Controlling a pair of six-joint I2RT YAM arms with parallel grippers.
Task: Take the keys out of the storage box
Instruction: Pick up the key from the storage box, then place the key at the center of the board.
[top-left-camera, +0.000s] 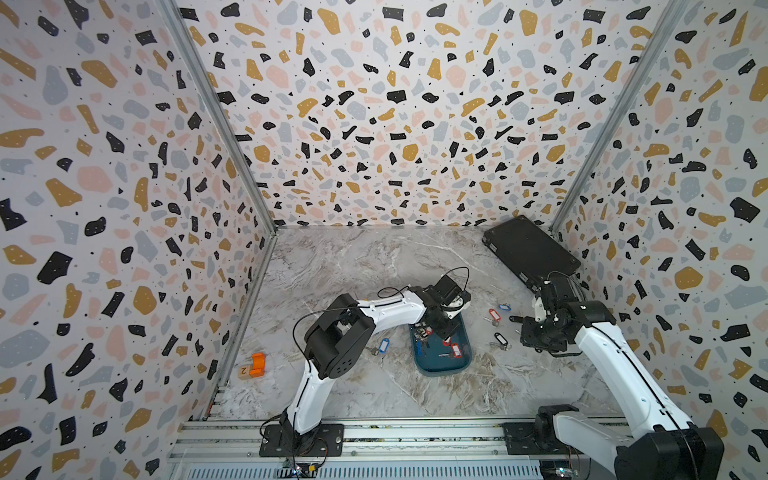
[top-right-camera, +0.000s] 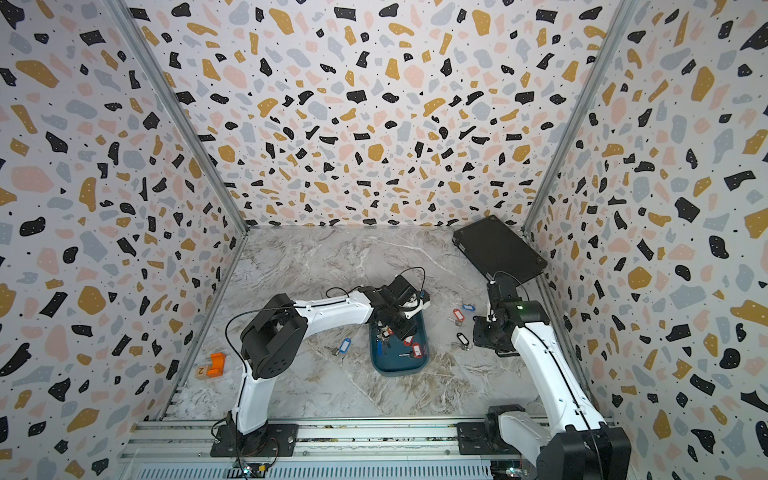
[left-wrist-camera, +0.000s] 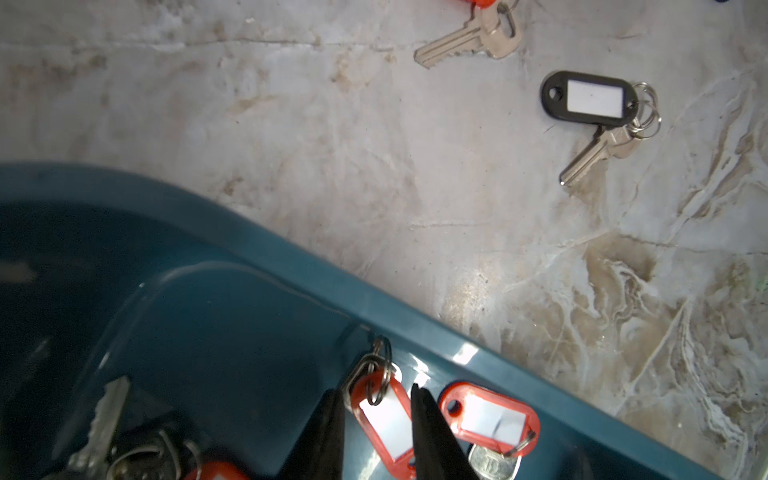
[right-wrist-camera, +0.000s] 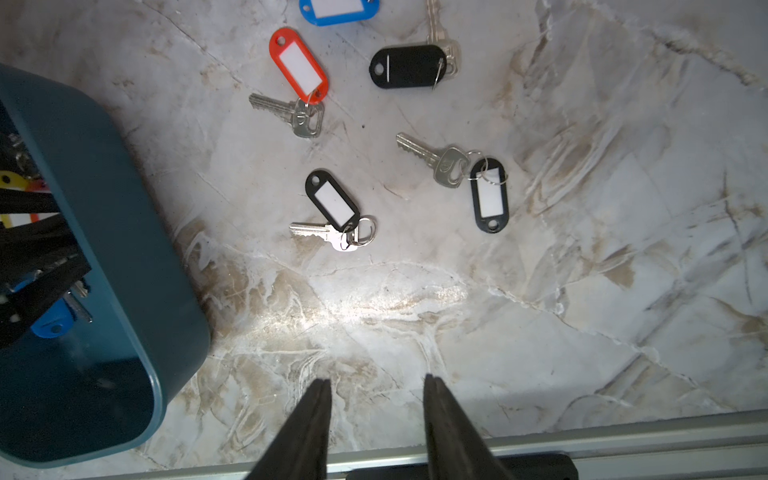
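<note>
Clearly, the left gripper (left-wrist-camera: 376, 392) is inside the storage box (left-wrist-camera: 291, 257), fingers narrow on either side of a red key tag (left-wrist-camera: 386, 419); whether they pinch it, I cannot tell. Held by thin edges it may slip, or drag the neighbouring red tag (left-wrist-camera: 490, 415). The right gripper (right-wrist-camera: 376, 378) hangs empty, fingers apart.

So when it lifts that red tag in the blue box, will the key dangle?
Probably. The red tag between the jaws of the left end effector carries a loose metal ring, so anything ringed on would likely swing. The tag looks like smooth plastic, so it might slip. Small and thin, probably light.
</note>
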